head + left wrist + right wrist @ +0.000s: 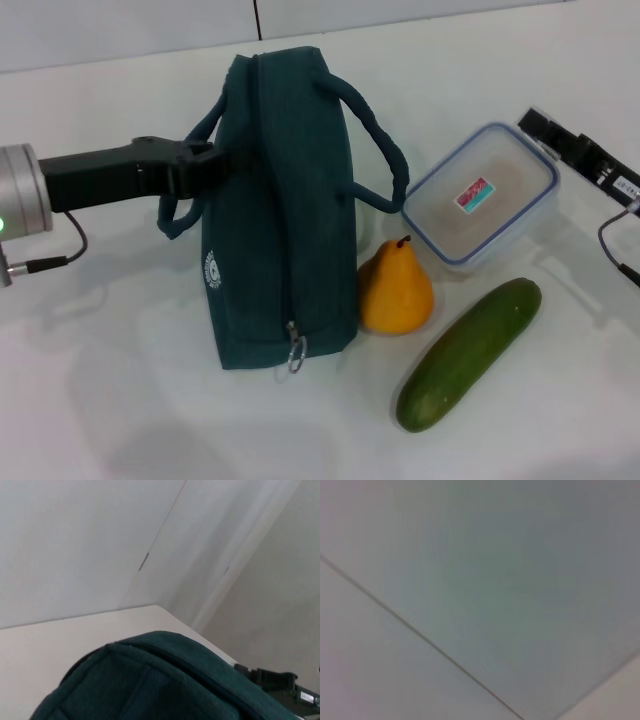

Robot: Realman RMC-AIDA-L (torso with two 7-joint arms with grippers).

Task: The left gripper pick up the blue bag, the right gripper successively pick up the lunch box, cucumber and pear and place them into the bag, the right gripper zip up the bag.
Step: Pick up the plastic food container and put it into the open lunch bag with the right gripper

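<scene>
The blue bag (280, 215) stands zipped on the desk (120, 400) with its near handle in the clamped left hand (200, 160), the pear (396, 290), cucumber and lunch box lie beyond it, toward the right hand (555, 135), whose fingers I cannot tell.

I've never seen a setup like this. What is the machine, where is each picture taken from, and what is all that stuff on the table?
It is a two-armed robot. The big picture is from its head camera; the other two are from cameras on its wrists. The left gripper reaches in at a handle of the blue bag, which stands on the white table with its zip closed. Beside the bag lie a pear, a cucumber and a clear lunch box. The right gripper is in view too, but I cannot tell whether its fingers are open or closed.
</scene>
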